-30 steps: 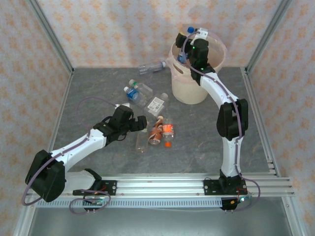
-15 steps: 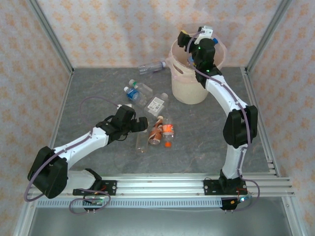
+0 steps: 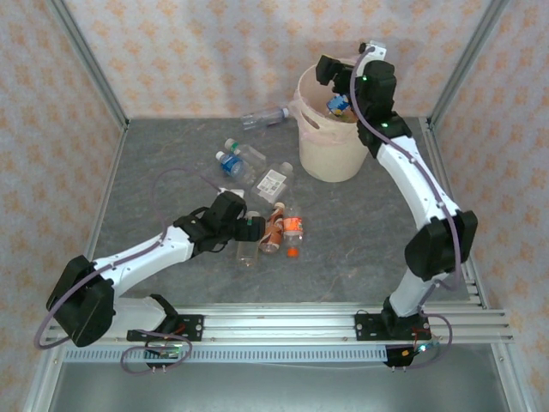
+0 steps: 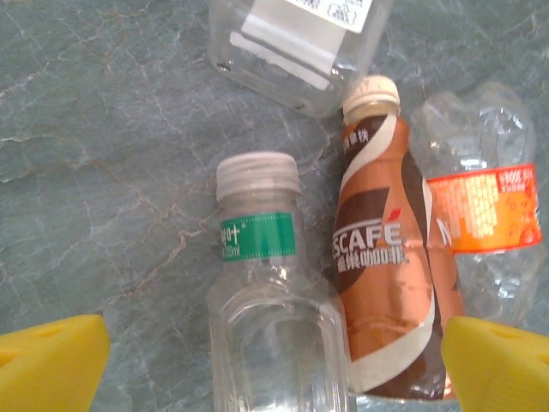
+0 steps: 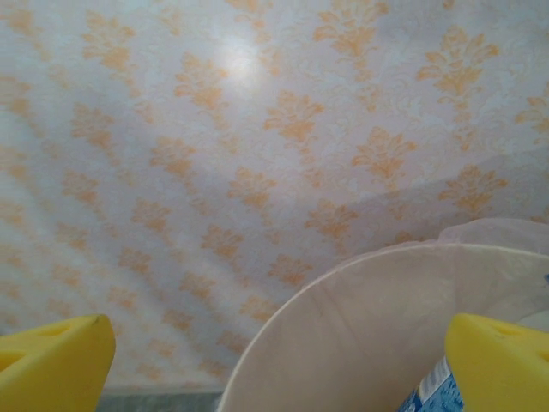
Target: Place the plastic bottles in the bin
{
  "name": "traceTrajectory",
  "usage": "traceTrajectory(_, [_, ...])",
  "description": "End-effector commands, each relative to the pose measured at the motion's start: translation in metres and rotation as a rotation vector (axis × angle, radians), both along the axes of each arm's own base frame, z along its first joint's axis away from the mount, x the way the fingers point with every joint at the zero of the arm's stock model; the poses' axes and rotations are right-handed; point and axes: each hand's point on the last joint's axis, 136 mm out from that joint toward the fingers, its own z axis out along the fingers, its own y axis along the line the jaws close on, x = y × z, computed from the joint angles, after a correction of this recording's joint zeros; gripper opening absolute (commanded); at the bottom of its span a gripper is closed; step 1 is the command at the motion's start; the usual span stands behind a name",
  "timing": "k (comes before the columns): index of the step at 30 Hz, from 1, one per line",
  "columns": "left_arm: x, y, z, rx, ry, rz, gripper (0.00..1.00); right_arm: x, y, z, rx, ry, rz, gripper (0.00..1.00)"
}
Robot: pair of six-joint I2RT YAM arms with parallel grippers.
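The grey worktop [image 3: 360, 240] carries the bin [image 3: 330, 159], which stands at its far side, close to the patterned wall. The right arm [image 3: 412, 180] rises over the bin's right rim. The right jaws hang above the bin's mouth, spread wide with nothing between their yellow fingertips [image 5: 51, 356]. The wrist view looks across the bin's pale inner wall. Inside the bin, below those jaws, lies a blue-labelled bottle [image 3: 337, 105].

The left arm [image 3: 146, 253] stretches over the worktop to the near left of the bin. The left jaws sit low over a cluster of bottles there, also spread wide and gripping nothing. Between their fingertips [image 4: 51, 365] lie a clear bottle with a green band [image 4: 257, 292] and, right beside it on the bin's side, a brown coffee bottle [image 4: 386, 283]. Just past that one lies a crushed bottle with an orange label [image 4: 480, 215].

A white-labelled bottle [image 3: 274, 180] lies between this cluster and the bin. Further left of the bin is a blue-labelled bottle [image 3: 228, 163]. A clear bottle [image 3: 264, 117] lies by the wall, just left of the bin's rim.
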Motion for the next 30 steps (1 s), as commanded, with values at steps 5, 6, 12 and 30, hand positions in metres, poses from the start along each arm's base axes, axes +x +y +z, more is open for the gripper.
traceTrajectory(5, [-0.018,0.016,0.004,0.159,-0.055,0.037,1.00,-0.071,0.025,-0.004,0.097,0.076,0.257,0.99])
traceTrajectory(6, [-0.021,0.017,0.001,0.166,-0.051,0.045,1.00,-0.079,0.026,-0.008,0.116,0.079,0.271,0.99])
traceTrajectory(12, [-0.038,0.010,-0.020,0.151,-0.008,-0.005,1.00,-0.111,0.020,-0.032,0.121,0.085,0.271,0.99])
traceTrajectory(30, [-0.041,-0.003,-0.065,0.307,-0.020,-0.109,0.89,-0.116,0.009,-0.060,0.110,0.135,0.214,0.99])
